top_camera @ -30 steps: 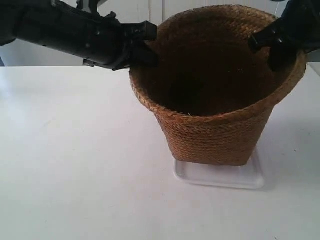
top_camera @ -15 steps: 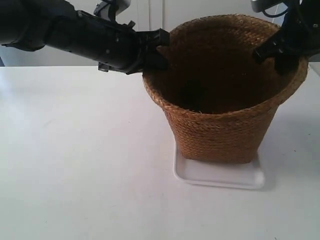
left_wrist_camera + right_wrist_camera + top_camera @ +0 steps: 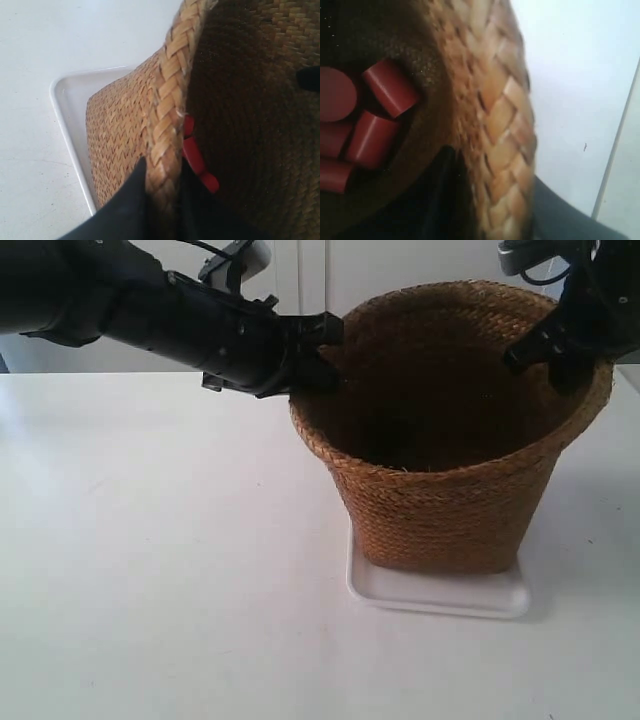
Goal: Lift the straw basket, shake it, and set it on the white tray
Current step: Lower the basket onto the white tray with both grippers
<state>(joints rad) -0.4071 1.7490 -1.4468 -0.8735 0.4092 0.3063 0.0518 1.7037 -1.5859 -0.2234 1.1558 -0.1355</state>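
Straw basket (image 3: 440, 510) rim between fingers of each pincer (base on white tray (image 3: 440, 598)). Left gripper (image 3: 162, 172) narrow, clamping rim; right gripper (image 3: 492, 175) likewise gripping rim.

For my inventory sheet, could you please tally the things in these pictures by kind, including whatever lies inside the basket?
straw basket: 1
white tray: 1
robot arms: 2, one at the exterior view's left, one at its right
red cylinders in the basket: at least 4 showing
total: at least 8

Golden-brown braided straw basket (image 3: 440, 510), white tray (image 3: 400, 597), red cylinders (image 3: 390, 90).
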